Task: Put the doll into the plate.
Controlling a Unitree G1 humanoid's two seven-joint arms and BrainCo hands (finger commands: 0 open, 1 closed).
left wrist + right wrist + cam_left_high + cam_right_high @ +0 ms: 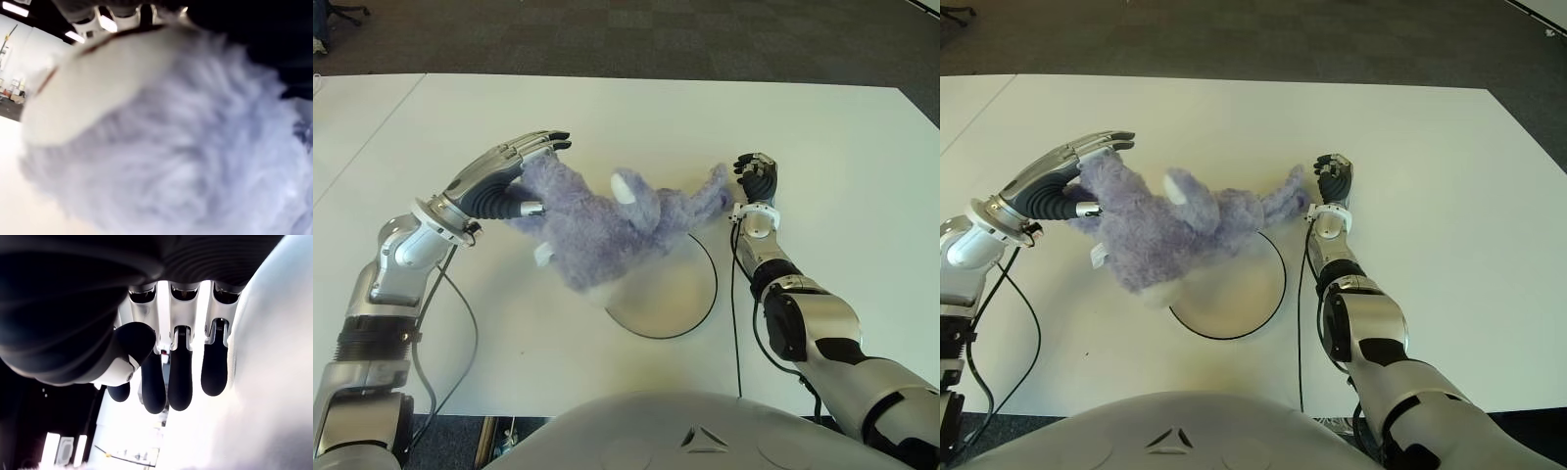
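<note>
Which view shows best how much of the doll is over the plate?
The left eye view: the whole purple plush doll shows, its lower part overlapping the white plate, the left hand on its far-left end. The right eye view shows the same. The left wrist view shows mostly the doll close up; the right wrist view shows the right hand, with table and room beyond.

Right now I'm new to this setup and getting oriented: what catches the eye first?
A fluffy purple doll sprawls mid-table, partly over the white plate. The left hand grips the doll's left end, fingers arched over the fur. The right hand shows just right of the doll's far tip, fingers curled, holding nothing.
</note>
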